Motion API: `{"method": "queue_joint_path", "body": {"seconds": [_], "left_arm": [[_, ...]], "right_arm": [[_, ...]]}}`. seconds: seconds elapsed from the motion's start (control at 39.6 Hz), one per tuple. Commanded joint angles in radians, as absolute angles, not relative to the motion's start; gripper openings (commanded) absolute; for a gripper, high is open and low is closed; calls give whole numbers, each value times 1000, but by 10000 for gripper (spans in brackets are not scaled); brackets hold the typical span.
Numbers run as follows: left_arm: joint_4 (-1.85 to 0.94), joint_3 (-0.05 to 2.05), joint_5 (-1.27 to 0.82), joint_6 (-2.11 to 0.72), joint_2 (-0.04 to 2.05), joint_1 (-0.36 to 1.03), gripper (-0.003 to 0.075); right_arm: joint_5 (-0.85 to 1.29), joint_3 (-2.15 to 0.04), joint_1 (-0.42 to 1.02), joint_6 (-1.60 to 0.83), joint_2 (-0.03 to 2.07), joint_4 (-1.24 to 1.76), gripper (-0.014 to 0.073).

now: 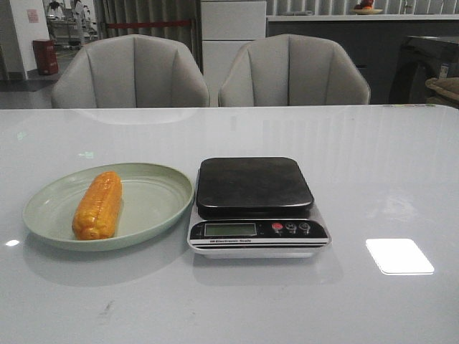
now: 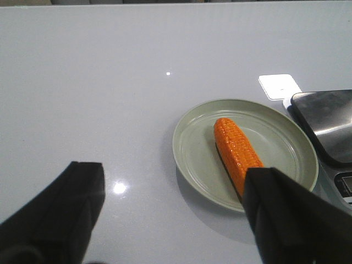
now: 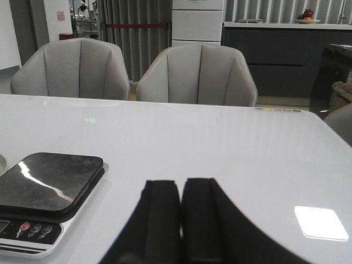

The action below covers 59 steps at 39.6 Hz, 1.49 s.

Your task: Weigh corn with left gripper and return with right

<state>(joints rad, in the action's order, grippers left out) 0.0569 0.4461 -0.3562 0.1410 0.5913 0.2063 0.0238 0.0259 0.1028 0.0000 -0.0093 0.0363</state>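
The orange-yellow corn lies on the pale green plate at the table's left, beside the scale with its bare black platform. Neither arm shows in the front view. In the left wrist view my left gripper is open and empty over the bare table; the corn on the plate is beside one finger, apart from it. In the right wrist view my right gripper is shut and empty above the table, with the scale off to one side.
Two grey chairs stand behind the table's far edge. A bright window reflection lies on the tabletop right of the scale. The scale's display and buttons face the front edge.
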Motion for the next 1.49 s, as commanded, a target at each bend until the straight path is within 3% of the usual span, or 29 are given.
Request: {"method": "queue_joint_path", "body": {"seconds": [0.0,0.18,0.56,0.83,1.46], "left_arm": [[30,483,-253,148,623,215,513],[-113,492,-236,148,677,217,448],[-113,668,-273,146,1011,355,453],[-117,832,-343,148,1327,419,611],[-138,1083,-562,174,1735,419,583]], "right_arm": [[-55,36,99,0,-29,25,155],[-55,36,99,0,-29,25,155],[-55,36,99,0,-29,25,155],[-55,36,99,0,-29,25,155],[-55,36,99,0,-29,25,155]]}}
